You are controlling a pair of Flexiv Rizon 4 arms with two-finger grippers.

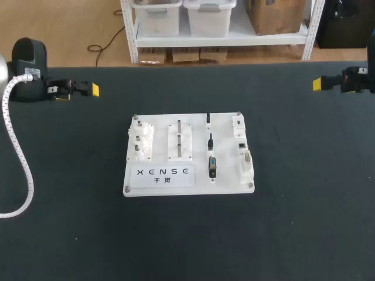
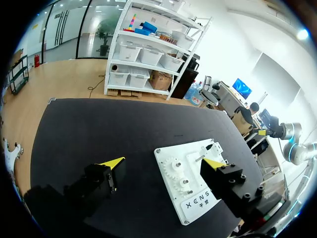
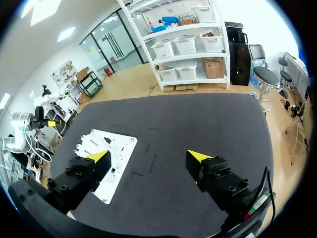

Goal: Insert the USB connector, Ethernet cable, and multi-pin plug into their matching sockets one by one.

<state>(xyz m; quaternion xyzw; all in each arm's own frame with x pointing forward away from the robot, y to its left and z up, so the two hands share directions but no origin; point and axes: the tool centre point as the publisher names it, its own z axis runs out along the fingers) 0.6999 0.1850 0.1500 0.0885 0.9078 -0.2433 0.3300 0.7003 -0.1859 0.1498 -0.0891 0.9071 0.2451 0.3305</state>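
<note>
While the left gripper [image 2: 163, 162] and right gripper [image 3: 148, 156] hang over the table's [image 1: 304, 175] far corners, the board [image 1: 187, 178] lies mid-table, well apart from both. Only the head view shows its 3 plugs in a column: USB connector [image 1: 208, 120] farthest, Ethernet cable [image 1: 210, 141] in the middle, multi-pin plug [image 1: 212, 167] nearest. The sockets [image 1: 242, 144] sit just right of them. The wrist views show the fingers: each gripper is spread wide and holds nothing. Gears [image 2: 179, 174] on the board's left part show best in the left wrist view.
</note>
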